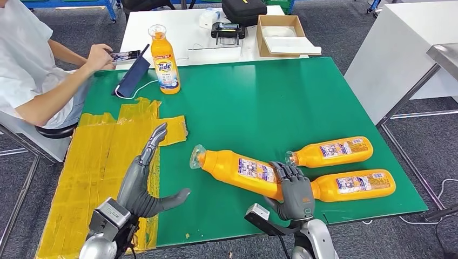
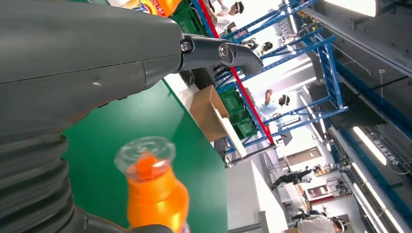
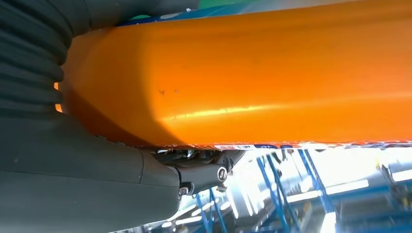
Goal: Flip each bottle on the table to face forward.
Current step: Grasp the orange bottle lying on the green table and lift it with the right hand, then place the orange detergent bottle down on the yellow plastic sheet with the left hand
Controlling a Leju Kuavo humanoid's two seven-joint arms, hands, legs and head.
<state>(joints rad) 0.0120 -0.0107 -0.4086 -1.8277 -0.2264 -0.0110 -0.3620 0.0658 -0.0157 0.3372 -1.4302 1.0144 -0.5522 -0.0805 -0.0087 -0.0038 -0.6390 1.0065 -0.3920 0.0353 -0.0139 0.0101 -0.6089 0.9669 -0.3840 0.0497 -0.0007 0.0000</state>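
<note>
A green mat (image 1: 302,102) covers the bench, with a patch of yellow tape (image 1: 102,162) laid over its left part. Three orange bottles are on it and a fourth is held above it. One bottle (image 1: 164,60) stands upright at the far left edge of the mat, label facing the robot. Two lie on their sides near the front right: a far one (image 1: 332,152) and a near one (image 1: 354,184), both with caps pointing left; the fourth is held up off the mat at a slant with its clear cap toward the tape.

The right hand (image 1: 294,189) is clamped on the base end of the slanted bottle, fingers draped over its top; in the right wrist view the orange body (image 3: 252,77) presses against the palm. The left hand (image 1: 146,186) hovers over the tape edge with fingers spread and holding nothing.

Behind the mat sits a white table (image 1: 162,27) carrying an open cardboard box (image 1: 283,35), a black case (image 1: 246,9) and a small device (image 1: 229,31). A person in a white shirt (image 1: 27,59) sits at the left, holding a phone (image 1: 125,55). A dark pouch (image 1: 134,75) with a white cable lies beside the upright bottle. The floor is grey carpet (image 1: 335,27); blue racking (image 2: 311,97) shows in the left wrist view.
</note>
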